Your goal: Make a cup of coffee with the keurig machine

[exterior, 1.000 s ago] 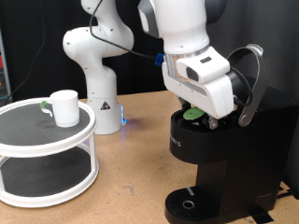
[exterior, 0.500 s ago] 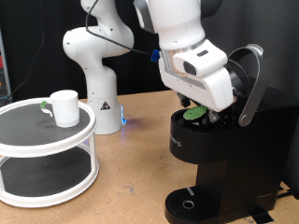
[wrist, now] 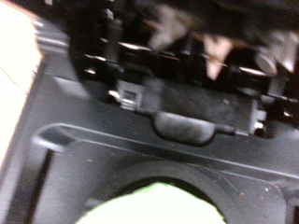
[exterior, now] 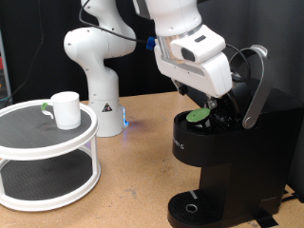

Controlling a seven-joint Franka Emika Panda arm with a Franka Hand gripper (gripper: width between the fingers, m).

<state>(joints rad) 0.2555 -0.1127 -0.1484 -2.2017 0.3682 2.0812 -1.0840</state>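
The keurig machine point(exterior: 223, 166) stands at the exterior view's right with its silver-grey lid handle point(exterior: 255, 87) raised and its chamber open. A small dark pod with a green top point(exterior: 198, 115) sits in the chamber. My gripper point(exterior: 218, 103) hangs just above and slightly right of the pod, clear of it; a finger shows below the white hand. The wrist view shows the machine's black inside point(wrist: 187, 112) and the pod's blurred green top point(wrist: 154, 207). The cup point(exterior: 66, 109), white with a green mark on its handle, stands on the white stand at the left.
A round white two-tier stand point(exterior: 38, 152) fills the exterior view's lower left. The white arm base point(exterior: 97, 81) stands behind it on the wooden table point(exterior: 133, 180). The machine's round drip tray point(exterior: 193, 207) has nothing on it.
My gripper has risen. The green-topped pod has stayed in the chamber. The cup has not moved.
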